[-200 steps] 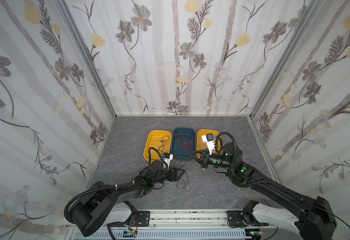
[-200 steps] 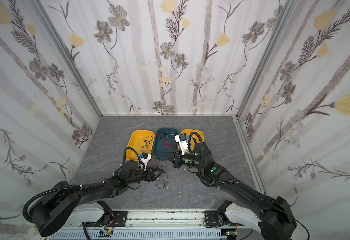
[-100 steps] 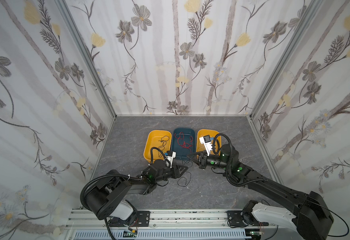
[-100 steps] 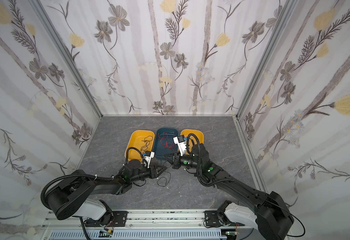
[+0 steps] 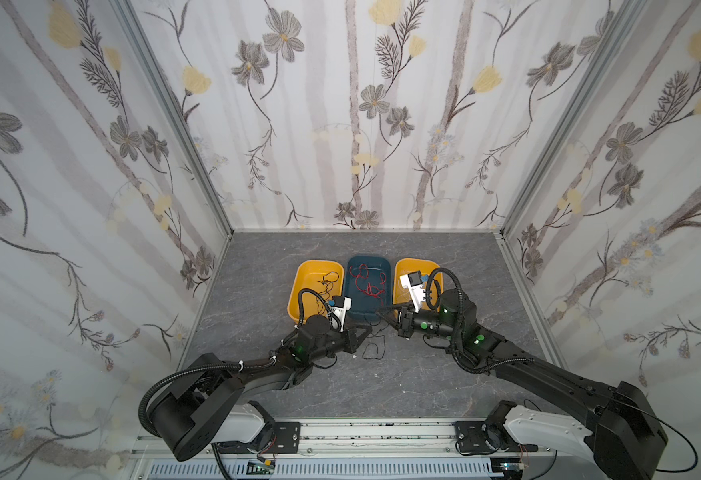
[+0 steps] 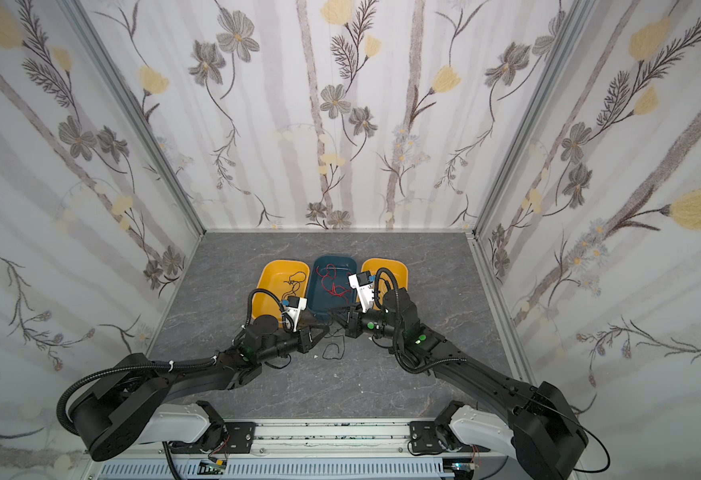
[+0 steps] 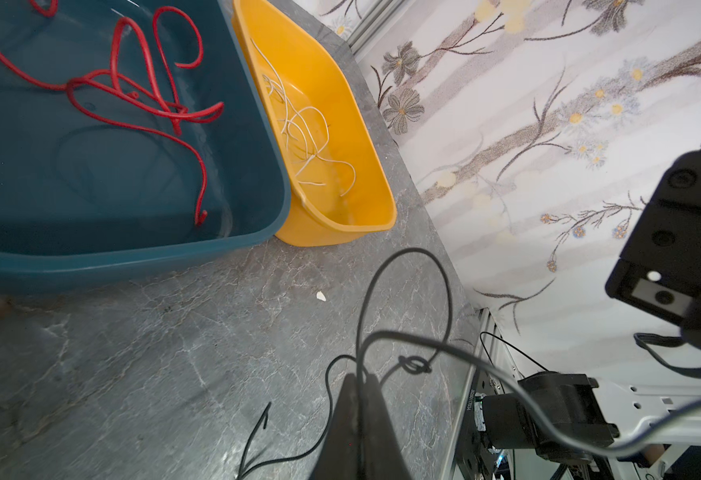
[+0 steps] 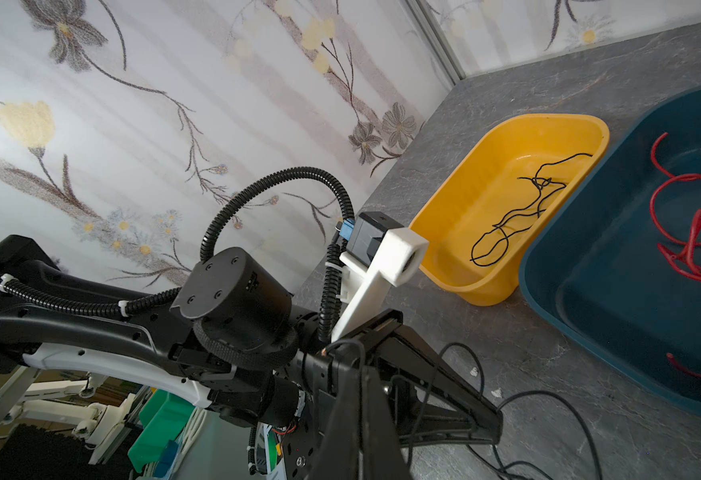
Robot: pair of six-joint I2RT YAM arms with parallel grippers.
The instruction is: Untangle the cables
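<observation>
Left hand (image 7: 359, 377) now tight on black cable (image 7: 413, 365), apparently.

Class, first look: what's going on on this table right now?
Two robot arms are sorting tangled cables by colour. The left gripper is shut on a knotted black cable in front of the bins, and the right gripper seems to pinch the same cable; its knot is not yet undone. Red cables lie in the blue bin, white cables in the right-hand yellow bin, and a separate black cable in the left-hand yellow bin.
</observation>
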